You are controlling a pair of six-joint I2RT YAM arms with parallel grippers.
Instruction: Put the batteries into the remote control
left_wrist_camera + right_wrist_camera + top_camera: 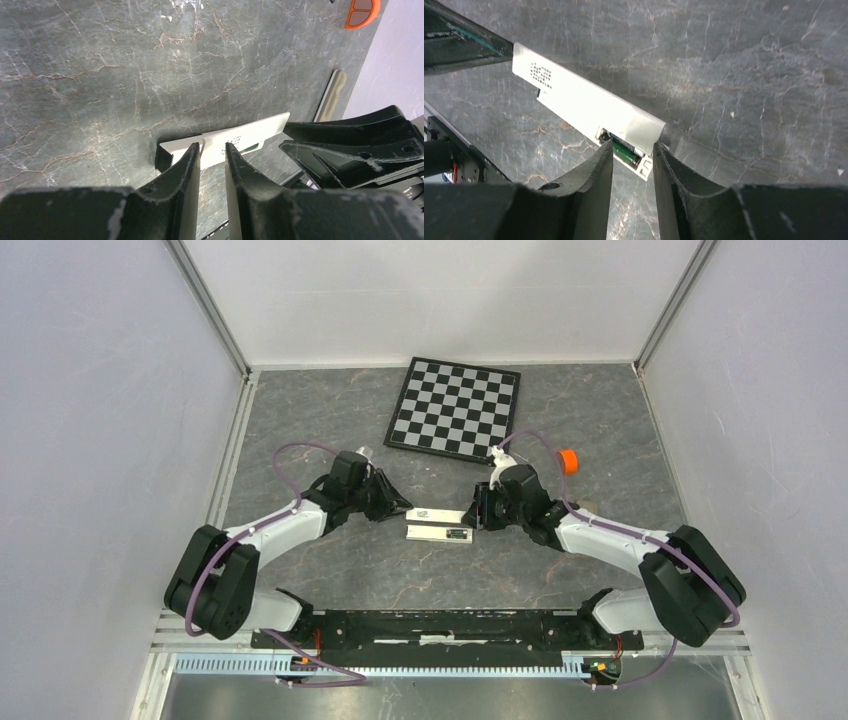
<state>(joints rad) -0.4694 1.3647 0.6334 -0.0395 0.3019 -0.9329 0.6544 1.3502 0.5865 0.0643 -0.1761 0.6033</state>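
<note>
Slim white plastic remote control (589,105), likely light, stiff, slick, is held mid grey marbled worktop (749,75), one end pinched by left end effector (212,150), the other between the part-open jaws of right end effector (631,150); long edges seem best gripped.

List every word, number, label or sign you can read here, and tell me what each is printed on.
Nothing can be read in any view.
Remote control, pale back: a patch of tiny dark marks, too small to read.
Battery in the recess: greenish wrap, lettering not legible.
Chessboard: plain squares, no letters or numbers visible.
Orange cap: no text visible.
</note>
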